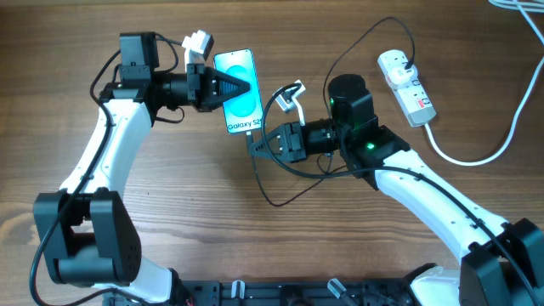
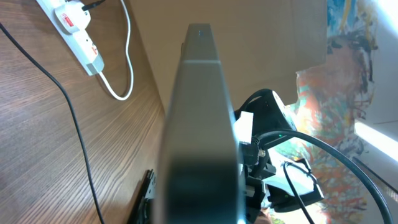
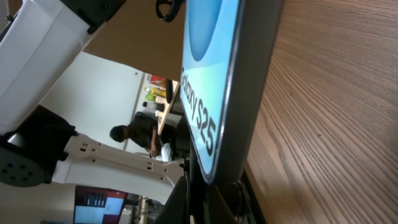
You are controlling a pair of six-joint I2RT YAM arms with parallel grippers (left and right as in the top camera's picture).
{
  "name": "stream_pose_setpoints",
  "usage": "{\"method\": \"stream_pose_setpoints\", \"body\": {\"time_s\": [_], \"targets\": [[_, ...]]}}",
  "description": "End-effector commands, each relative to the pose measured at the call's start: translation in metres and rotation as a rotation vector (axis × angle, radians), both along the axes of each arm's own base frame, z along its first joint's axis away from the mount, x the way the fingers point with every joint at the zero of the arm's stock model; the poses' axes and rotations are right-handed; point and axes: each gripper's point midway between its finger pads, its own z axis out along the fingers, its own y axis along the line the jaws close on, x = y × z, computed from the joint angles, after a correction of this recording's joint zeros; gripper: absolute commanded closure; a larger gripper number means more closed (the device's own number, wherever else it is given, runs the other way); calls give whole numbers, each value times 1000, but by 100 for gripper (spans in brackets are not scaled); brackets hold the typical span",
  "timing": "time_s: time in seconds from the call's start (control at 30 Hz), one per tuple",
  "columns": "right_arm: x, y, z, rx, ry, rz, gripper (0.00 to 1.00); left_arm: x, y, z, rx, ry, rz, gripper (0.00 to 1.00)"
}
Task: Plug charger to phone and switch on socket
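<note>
The phone (image 1: 242, 106) with its cyan screen is held off the table, flat, screen up, by my left gripper (image 1: 223, 87), which is shut on its upper half. It fills the left wrist view (image 2: 199, 124) edge-on. My right gripper (image 1: 257, 140) is shut at the phone's lower, "Galaxy" end, on the charger plug, which is mostly hidden between the fingers. The right wrist view shows the phone's white strip (image 3: 208, 74) right above the fingers (image 3: 214, 199). The charger's black cable (image 1: 272, 204) loops over the table. The white socket (image 1: 406, 85) lies at the back right, apart from both grippers.
The socket's thick white cord (image 1: 501, 140) curves off to the right edge. The socket (image 2: 78, 34) and black cable (image 2: 71, 112) also show in the left wrist view. The two arms meet closely at the table's middle.
</note>
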Motion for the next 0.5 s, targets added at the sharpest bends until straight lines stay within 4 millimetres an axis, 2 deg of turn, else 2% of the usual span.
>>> {"method": "stream_pose_setpoints", "body": {"time_s": [0.0,0.47], "targets": [[11,-2,-1,-12,-8,-54,96,-6,-1,10,-34,9,-32,96],[14,-2,2,-2,-6,-63,96,-5,-1,8,-27,9,-25,96]]}}
